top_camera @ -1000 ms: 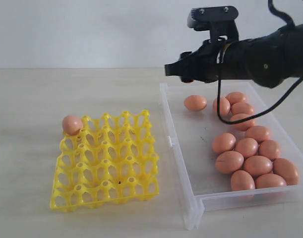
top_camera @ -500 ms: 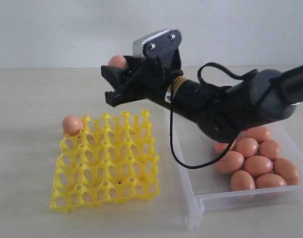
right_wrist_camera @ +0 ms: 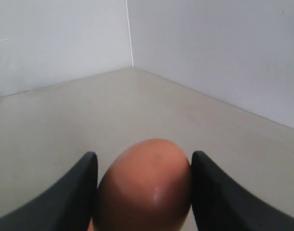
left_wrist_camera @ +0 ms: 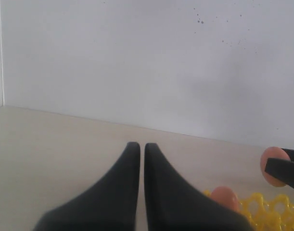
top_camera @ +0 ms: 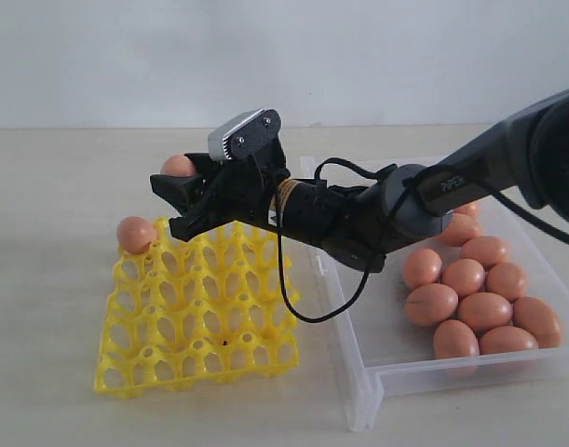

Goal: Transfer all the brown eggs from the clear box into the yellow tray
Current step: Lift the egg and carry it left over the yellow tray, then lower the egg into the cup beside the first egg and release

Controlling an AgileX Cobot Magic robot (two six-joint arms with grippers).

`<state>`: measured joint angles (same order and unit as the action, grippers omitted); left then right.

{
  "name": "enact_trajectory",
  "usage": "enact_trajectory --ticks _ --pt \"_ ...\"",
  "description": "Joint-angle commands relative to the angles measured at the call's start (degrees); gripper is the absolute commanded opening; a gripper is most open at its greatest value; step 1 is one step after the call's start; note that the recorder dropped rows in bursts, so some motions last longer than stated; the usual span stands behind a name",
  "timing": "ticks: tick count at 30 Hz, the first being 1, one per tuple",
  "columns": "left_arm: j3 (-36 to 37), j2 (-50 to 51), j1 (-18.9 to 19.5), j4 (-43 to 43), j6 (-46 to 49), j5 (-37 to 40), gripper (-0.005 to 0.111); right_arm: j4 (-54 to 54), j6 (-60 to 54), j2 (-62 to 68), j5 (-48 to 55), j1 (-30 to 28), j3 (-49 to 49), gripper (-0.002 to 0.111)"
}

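A test-lab setup: plain beige table (top_camera: 42, 372) against blank white wall (top_camera: 126, 56).

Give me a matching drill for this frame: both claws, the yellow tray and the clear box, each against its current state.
Things:
1. left claw
2. right claw
3. yellow tray
4. clear box

States:
A. contains the remaining eggs in a cluster
B. shut on nothing
C. carries one corner egg
D. grips a brown egg in the air

Pairs: 1-B; 2-D; 3-C; 4-A
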<state>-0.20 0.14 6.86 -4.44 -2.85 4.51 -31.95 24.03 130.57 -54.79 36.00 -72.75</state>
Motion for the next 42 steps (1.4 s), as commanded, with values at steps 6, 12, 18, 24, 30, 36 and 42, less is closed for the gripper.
enact_trajectory --ticks 6,12,18,24,30,36,42 --pt "0.2 -0.14 -0.1 -0.51 -0.51 -0.2 0.004 -2.99 0.49 2.05 0.29 0.0 -2.37 0.0" --pt "0.2 -0.14 -0.1 -0.51 -0.51 -0.2 0.004 -3.1 0.49 2.05 3.55 0.0 -2.37 0.0" --pt "0.2 -0.14 -0.1 -0.51 -0.51 -0.05 0.004 -3.42 0.49 2.05 4.13 0.23 -2.37 0.0" --pt "0.2 -0.14 -0.1 -0.51 -0.51 -0.05 0.004 -3.57 -1.24 2.05 4.99 1.46 -2.81 0.0" --pt "0.2 -0.14 -0.1 -0.51 -0.51 -0.05 0.004 -2.18 -1.49 2.15 7.14 1.67 -2.81 0.0" --pt "0.2 -0.14 -0.1 -0.51 -0.51 -0.21 0.004 -2.18 -1.49 2.15 7.19 1.82 -2.81 0.0" --pt "0.2 -0.14 -0.1 -0.51 -0.51 -0.21 0.004 -0.95 -2.47 2.15 7.75 1.8 -2.81 0.0"
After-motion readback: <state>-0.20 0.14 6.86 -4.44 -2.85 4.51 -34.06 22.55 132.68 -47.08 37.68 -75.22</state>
